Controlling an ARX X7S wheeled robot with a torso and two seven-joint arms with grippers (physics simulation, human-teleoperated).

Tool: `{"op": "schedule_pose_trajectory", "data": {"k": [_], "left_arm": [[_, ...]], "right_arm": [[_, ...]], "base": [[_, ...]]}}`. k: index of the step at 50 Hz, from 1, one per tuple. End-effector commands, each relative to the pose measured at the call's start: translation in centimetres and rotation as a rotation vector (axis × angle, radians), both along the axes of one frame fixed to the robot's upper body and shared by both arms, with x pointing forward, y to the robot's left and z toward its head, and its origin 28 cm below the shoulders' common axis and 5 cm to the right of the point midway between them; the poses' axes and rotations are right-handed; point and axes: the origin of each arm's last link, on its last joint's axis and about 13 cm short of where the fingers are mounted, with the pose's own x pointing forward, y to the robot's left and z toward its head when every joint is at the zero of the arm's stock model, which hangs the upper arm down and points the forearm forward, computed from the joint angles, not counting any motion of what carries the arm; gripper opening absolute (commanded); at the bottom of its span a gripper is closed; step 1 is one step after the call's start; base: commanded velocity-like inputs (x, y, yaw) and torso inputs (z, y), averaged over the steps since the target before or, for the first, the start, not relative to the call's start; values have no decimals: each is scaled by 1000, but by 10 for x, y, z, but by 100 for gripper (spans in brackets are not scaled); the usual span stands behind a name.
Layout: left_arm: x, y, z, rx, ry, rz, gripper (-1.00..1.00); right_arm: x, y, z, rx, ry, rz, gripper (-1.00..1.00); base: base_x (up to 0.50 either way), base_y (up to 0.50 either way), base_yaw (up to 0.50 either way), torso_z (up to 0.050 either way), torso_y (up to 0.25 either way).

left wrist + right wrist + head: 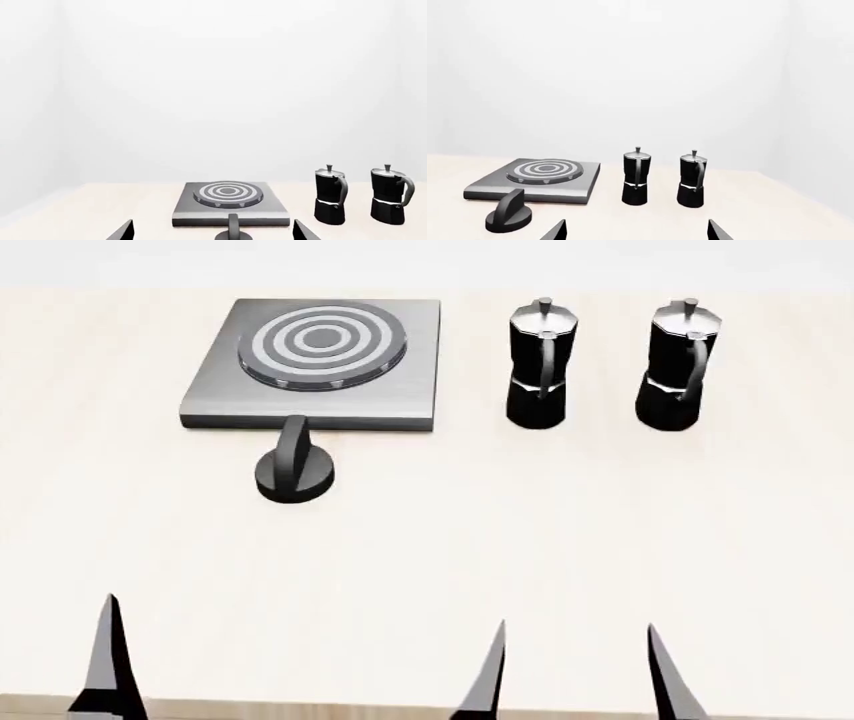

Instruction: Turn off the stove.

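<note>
Jaws of both grippers stood apart and empty, we noted, left gripper (300,665) and right gripper (667,670) well short of the stove (320,360), whose knob (295,472) sat on the counter (534,540) beside two moka pots (541,365).

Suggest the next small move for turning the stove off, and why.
Probably ease the left gripper forward toward the knob. In the left wrist view the knob sits centred between that gripper's open fingers, in front of the stove, but nothing touches it yet. The right gripper is aimed nearer the moka pots, so it looks the worse choice.
</note>
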Motion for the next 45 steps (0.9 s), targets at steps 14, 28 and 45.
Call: {"op": "schedule_pose_trajectory", "data": {"k": [14,28,45], "left_arm": [[-6,-1,13,-5,-36,-2,100],[-9,-2,13,6,-39,-18,100],[-9,-2,13,-1,-40,-7,100]], "right_arm": [[-8,3,13,-41,-41,10,100],[-8,2,12,-33,-53,14,100],[-8,0,12,-31,-90,-2,100]], "base": [[0,0,0,0,0],[0,0,0,0,0],[0,0,0,0,0]]}}
